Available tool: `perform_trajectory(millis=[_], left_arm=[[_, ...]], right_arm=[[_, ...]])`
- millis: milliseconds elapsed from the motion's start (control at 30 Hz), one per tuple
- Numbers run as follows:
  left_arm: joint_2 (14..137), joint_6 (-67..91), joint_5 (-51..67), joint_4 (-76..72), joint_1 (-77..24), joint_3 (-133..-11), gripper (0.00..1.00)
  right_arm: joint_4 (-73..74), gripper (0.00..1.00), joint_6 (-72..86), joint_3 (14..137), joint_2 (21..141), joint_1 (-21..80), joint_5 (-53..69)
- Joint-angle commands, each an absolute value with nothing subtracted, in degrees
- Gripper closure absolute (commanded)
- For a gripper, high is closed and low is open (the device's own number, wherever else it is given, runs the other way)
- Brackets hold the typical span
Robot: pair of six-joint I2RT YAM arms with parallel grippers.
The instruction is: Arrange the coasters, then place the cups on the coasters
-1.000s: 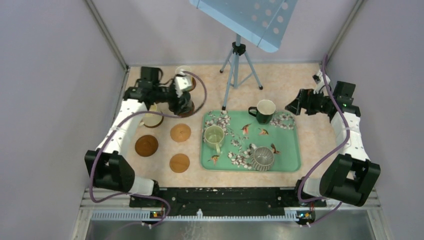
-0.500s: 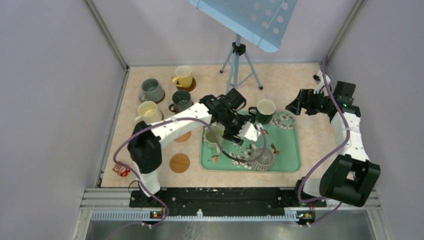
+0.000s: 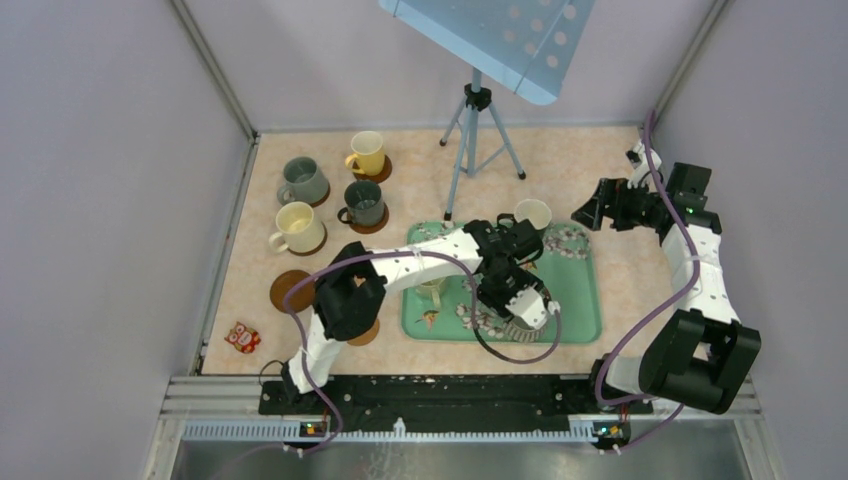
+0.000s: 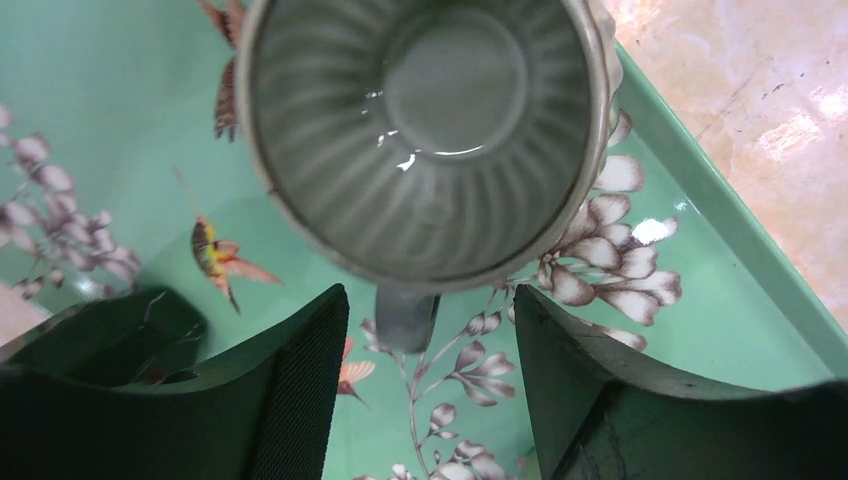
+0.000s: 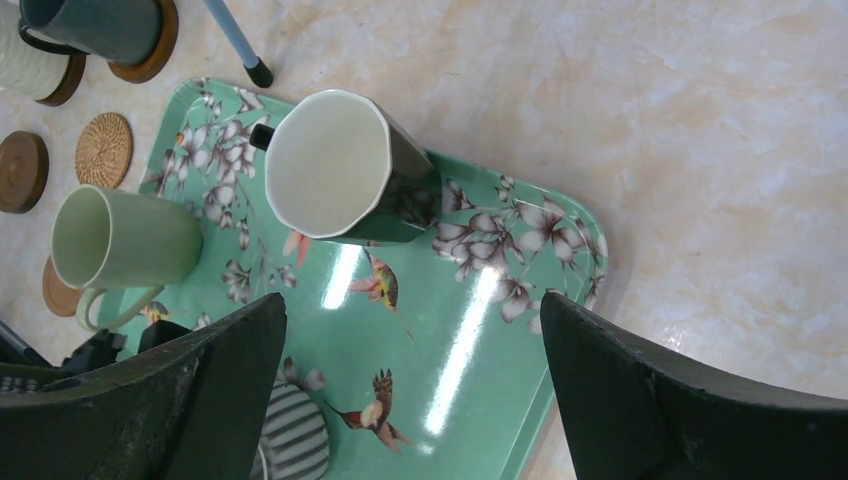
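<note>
L gripper [image 4: 420,305] sits low over the ribbed grey mug [image 4: 420,120], which stands upright on the green floral tray [image 4: 720,300], toward its front edge. Jaws are part-open, one finger each side of the mug's handle [image 4: 405,318] w/ a gap showing on both sides, so nothing is gripped. In the top view the L arm lies across the tray and hides most of that mug. R gripper [image 5: 410,310] hangs just off the tray's far-R corner, above the surface [image 5: 700,150], jaws spread wide, holding nothing. Also on the tray, both upright: black mug w/ white inside [image 5: 340,170] at the far edge, pale green mug [image 5: 120,240] on the L side. At the far-L of the surface 4 mugs each sit on a coaster: yellow mug [image 3: 367,152], grey mug [image 3: 303,180], dark green mug [image 3: 365,203], cream mug [image 3: 298,227]. Bare coasters [image 5: 20,170] lie just L of the tray; R wrist view shows 3, one partly behind the pale green mug. Tripod [image 3: 478,110] stands at the back, and a small red toy [image 3: 242,337] lies by the front-L edge.
</note>
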State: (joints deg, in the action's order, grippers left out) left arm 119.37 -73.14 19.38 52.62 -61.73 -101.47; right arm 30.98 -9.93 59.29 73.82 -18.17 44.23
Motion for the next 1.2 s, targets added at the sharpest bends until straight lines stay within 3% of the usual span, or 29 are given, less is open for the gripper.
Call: perform_trajectory(millis=[0,333,800,1167], left_arm=[[121.15,-74.6,16.26,54.28,-63.27,-103.3,0.34],[122.57,-71.92,14.47,51.5,-64.51,-102.35,0.51],[116.69,-67.6,18.18,47.04,-63.15,-95.69,1.0],[109.59,-57.47,36.7,44.62,-53.27,-94.79,1.0]], right_arm=[[30.76,0.04,-10.72,60.78,71.34,-18.27,44.61],[30.77,0.04,-10.72,60.72,71.37,-18.27,44.77],[30.93,0.04,-10.99,60.65,71.3,-18.28,44.73],[30.8,0.04,-10.9,60.62,71.71,-18.28,45.0]])
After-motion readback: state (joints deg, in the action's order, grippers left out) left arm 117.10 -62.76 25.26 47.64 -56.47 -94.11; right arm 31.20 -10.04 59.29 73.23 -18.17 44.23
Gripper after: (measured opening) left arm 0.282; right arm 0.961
